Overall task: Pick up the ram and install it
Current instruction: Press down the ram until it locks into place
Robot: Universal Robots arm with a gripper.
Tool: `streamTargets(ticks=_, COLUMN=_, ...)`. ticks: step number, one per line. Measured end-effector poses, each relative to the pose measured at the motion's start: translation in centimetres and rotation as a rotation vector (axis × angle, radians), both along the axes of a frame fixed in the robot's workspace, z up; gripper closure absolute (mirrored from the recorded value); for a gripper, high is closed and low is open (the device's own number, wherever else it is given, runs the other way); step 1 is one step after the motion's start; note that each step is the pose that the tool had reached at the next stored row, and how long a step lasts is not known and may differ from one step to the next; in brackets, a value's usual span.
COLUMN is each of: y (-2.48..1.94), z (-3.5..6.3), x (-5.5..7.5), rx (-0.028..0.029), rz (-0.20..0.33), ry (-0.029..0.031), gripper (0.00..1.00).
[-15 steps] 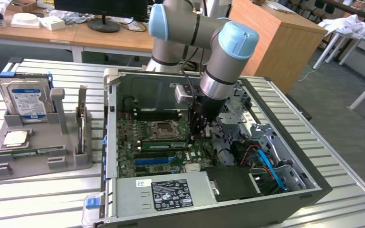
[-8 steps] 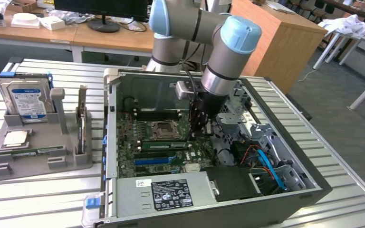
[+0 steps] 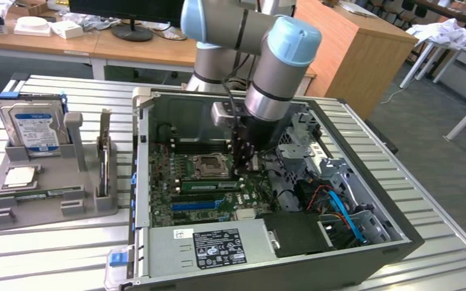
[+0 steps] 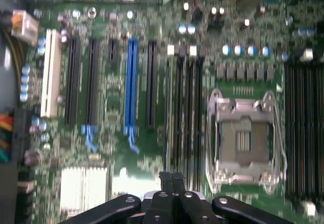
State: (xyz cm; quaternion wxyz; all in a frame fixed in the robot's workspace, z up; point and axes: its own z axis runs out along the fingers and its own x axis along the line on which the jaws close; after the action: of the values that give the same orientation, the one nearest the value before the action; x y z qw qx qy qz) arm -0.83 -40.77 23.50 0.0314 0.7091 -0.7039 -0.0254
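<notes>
Wooden office desks (image 3: 55,42) stand behind the ribbed silver metal tabletop (image 3: 55,254). On it lies an open black computer case (image 3: 338,267). Inside, the green ram stick (image 3: 210,185) sits on the motherboard, just beside the tool (image 3: 245,173), whose tips are pressed together.

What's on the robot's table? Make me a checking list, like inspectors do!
Surface: slatted metal table carrying an open PC case and a grey holder.
Job's things: ram, a green stick lying along the slots beside the CPU socket.
Clutter: hard drive and processor chip on the holder.
Gripper: gripper shut, low over the slots, by the ram's end.
Cables: blue cable inside the case.
Surroundings: desks, monitor stand, wooden cabinet.
</notes>
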Motion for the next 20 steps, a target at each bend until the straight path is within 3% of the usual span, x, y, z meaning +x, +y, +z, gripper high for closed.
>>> streamTargets(ticks=20, y=-0.06, z=-0.48, x=-9.0, rx=0.0002, rz=0.0, ry=-0.001, gripper=0.9)
